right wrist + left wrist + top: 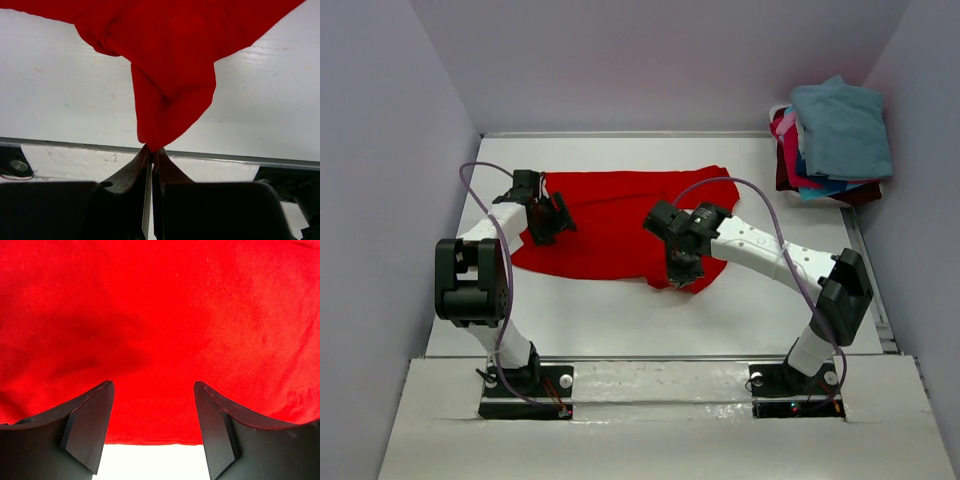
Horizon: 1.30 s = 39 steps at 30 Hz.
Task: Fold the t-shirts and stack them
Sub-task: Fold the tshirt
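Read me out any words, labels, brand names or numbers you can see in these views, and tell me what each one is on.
None: no view shows any readable text.
The red t-shirt is plain, the stacked t-shirts show no print or tag, and the table has no markings.

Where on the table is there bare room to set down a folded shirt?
The widest bare stretch of table runs along the front, between the near edge of the red shirt and the arm bases. A smaller patch lies right of the shirt, under the right arm. The back right corner is crowded with the shirt pile.
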Motion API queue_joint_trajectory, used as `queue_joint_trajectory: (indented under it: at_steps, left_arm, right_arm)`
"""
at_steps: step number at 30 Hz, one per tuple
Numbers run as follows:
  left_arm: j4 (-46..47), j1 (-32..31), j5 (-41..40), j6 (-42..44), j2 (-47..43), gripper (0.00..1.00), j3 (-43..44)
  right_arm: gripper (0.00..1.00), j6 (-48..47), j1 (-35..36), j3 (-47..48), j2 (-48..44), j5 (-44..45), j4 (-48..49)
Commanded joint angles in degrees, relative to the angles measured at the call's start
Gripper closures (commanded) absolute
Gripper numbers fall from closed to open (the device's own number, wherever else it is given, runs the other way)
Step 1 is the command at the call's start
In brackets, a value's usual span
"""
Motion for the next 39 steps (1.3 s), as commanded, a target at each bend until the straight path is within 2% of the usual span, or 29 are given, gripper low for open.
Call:
queue_joint_trajectory:
  at_steps: [1,25,32,39]
  left_arm:
    - [0.0,-0.2,-0.2,1.2,0.2,0.24,2.1]
    - [-0.8,-0.2,-0.2,1.2,-0.1,0.24,2.2]
    - [-0.8,-0.2,-0.2,1.5,-0.1,0.24,2.1]
    - [-0.7,-0.2,-0.2,1.3,0.3,0.24,2.0]
  right_arm:
    - [0.93,2.6,-0.2,-1.8,-4.3,2.6,-3.8]
    - [0.91,9.4,-1.8,-10.6,-15.4,6.5,-10.8]
    - [0.93,7.4,-1.8,-19.9,-18.7,-1.9,-6.3]
    - [0.93,4.7,-1.3,-23.2,-16.8,-3.1,-5.3]
